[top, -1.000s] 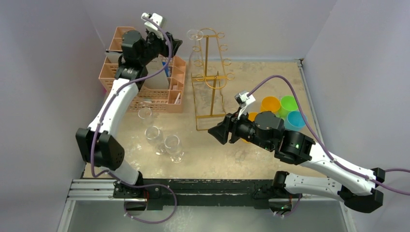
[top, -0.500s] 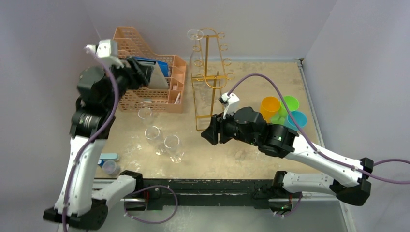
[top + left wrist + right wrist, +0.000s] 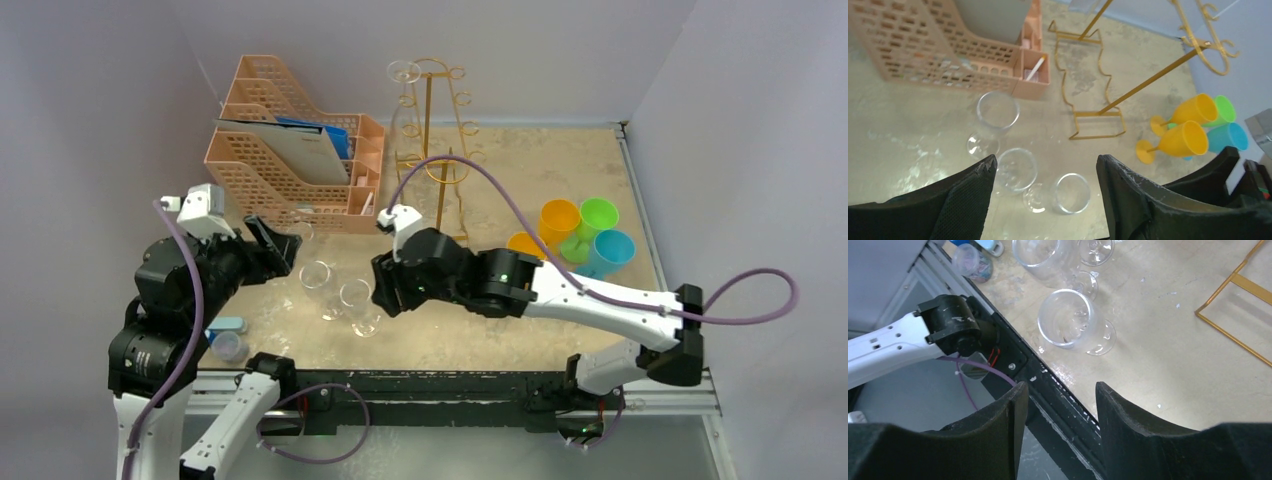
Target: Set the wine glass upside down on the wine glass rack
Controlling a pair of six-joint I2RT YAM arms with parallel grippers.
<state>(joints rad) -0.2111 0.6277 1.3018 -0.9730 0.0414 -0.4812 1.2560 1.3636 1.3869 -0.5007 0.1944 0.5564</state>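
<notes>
Three clear wine glasses stand upright on the table's near left. The left wrist view shows them too. The gold wire rack stands at the back centre, and a clear glass hangs at its top left hook. My left gripper is open and empty above the glasses. My right gripper is open and empty just right of the nearest glass. It points towards the table's front edge.
A peach lattice file organizer holding papers stands at the back left. Orange, green and blue plastic goblets cluster at the right. A small clear cup and a blue item sit at the near left. The black rail runs along the front edge.
My left arm swung from the organizer at the back down to the near left, over the glasses. My right arm reached left from the table's middle towards the nearest glass. Both grippers stay empty.
</notes>
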